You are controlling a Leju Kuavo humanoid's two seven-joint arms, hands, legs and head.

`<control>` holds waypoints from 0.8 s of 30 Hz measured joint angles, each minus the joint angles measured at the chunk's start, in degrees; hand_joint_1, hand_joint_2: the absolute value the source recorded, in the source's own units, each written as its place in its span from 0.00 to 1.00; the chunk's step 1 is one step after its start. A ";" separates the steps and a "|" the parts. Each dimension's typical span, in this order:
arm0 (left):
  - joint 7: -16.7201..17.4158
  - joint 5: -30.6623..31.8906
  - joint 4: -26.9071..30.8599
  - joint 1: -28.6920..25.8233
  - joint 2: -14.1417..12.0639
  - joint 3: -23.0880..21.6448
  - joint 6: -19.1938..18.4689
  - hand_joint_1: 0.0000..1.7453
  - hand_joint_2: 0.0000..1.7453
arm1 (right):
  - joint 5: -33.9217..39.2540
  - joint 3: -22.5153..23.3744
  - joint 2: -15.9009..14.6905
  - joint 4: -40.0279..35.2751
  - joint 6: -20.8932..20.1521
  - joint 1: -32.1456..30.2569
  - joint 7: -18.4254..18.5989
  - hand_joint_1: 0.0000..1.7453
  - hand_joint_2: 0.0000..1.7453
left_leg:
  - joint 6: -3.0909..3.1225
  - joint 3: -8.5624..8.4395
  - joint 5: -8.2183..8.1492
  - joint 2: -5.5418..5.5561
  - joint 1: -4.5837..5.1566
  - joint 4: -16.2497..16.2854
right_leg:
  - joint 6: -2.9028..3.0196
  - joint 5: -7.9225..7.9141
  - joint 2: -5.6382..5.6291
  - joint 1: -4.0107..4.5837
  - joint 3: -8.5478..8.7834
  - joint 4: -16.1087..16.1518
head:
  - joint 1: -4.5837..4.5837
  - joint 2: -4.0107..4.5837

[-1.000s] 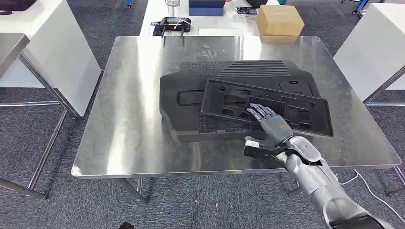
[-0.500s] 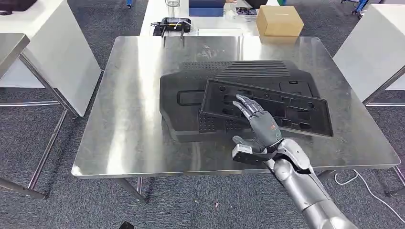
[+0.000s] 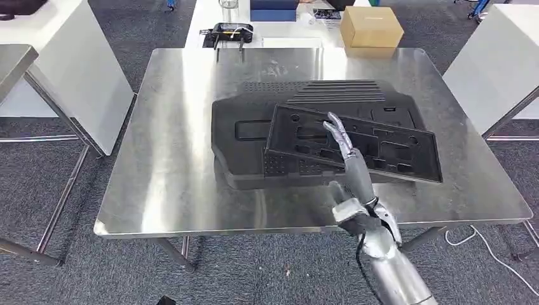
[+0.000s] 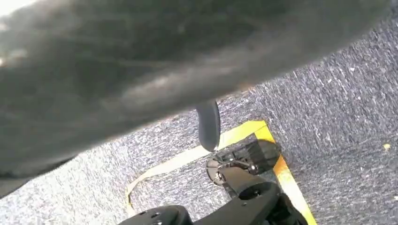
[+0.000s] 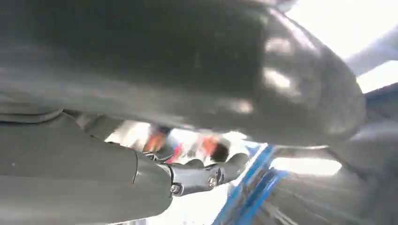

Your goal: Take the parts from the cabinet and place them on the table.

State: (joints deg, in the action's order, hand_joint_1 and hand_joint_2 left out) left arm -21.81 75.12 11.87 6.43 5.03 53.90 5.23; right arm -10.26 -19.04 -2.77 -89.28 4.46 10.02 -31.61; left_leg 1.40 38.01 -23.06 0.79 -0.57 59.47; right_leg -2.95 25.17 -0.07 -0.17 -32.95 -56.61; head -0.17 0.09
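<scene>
Two black plastic parts stacked on the steel bench (image 3: 159, 159): a large ribbed panel (image 3: 254, 140) underneath, a flatter slotted tray (image 3: 381, 149) lying askew on top. Right hand (image 3: 351, 166) raised above the tray, fingers extended, grasping nothing. Left hand empty, whether open or closed impossible to tell. Cardboard box (image 3: 372, 27) beyond the far edge.

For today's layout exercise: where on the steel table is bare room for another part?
Bare steel lies left of the large black panel, and a narrower strip right of the black frame. The table middle is crowded; the right hand hangs there.
</scene>
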 joint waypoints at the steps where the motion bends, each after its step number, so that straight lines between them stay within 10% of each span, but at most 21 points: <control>1: -0.37 -0.46 0.00 -0.28 -0.07 0.09 0.42 0.00 0.00 | 6.74 -0.13 0.87 -4.17 -4.45 -2.26 -0.63 0.00 0.00 | -0.08 -0.01 -0.05 0.03 -0.03 0.00 | 0.08 0.06 0.01 0.03 -0.07 0.00 | 0.00 0.00; 14: -3.15 -4.59 0.00 -3.26 -0.35 3.76 3.89 0.00 0.00 | 30.81 3.26 7.71 -29.80 -21.32 -26.33 -6.36 0.00 0.00 | -0.53 -0.45 -0.66 0.03 -0.10 -0.03 | 0.48 0.60 -0.05 0.10 -0.20 0.03 | -0.02 0.00; 24: -4.17 -4.89 0.00 -3.36 -0.35 4.96 2.91 0.00 0.00 | 29.23 10.06 11.34 -33.99 -25.29 -29.32 -6.25 0.00 0.00 | -0.54 -0.62 -0.67 -0.23 -0.14 -0.03 | 0.50 0.61 -0.14 0.12 -0.13 0.02 | 0.02 0.00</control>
State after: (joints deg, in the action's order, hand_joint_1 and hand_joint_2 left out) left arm -25.99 70.23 11.87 3.06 4.68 58.86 8.13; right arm 18.97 -8.98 8.57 -123.27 -20.83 -19.29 -37.86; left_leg 0.86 37.39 -23.74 0.56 -0.71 59.44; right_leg -2.46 25.78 -0.22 -0.05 -33.08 -56.59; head -0.15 0.09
